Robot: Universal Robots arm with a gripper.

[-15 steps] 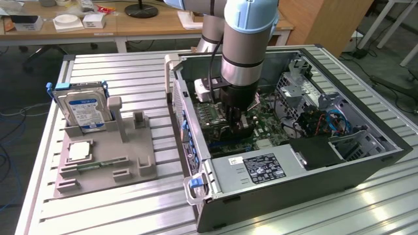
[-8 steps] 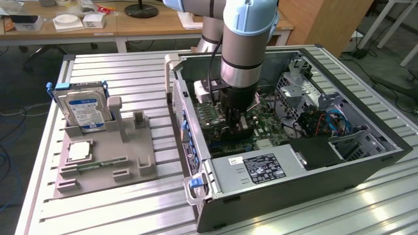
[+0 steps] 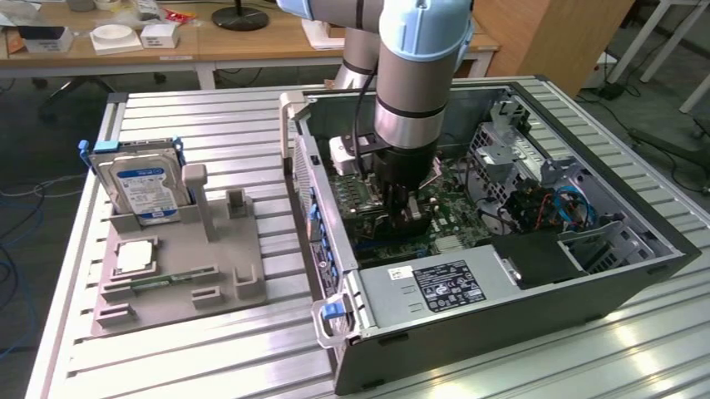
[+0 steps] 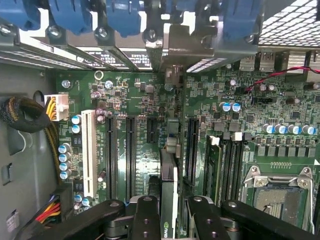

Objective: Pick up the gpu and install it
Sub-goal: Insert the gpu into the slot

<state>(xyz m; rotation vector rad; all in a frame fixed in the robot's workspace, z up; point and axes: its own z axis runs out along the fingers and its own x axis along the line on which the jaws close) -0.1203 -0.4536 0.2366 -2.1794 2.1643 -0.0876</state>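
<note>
Gpu held edge-on over the board, inside the case.

The gripper (image 4: pixel 169 212) has its jaws clamped on the gpu (image 4: pixel 168 190), a thin card seen on edge between them, its bracket (image 4: pixel 172 47) reaching ahead to the rear slot wall; held this way, its lower edge seems lined up with a slot (image 4: pixel 171 132) directly below the jaws. Just beside the jaws stand other black slots (image 4: pixel 131 150) and a memory stick (image 4: pixel 214 165); the cpu socket (image 4: pixel 280 192) lies farther off. The arm (image 3: pixel 416 83) reaches down into the case (image 3: pixel 500 324).
</note>
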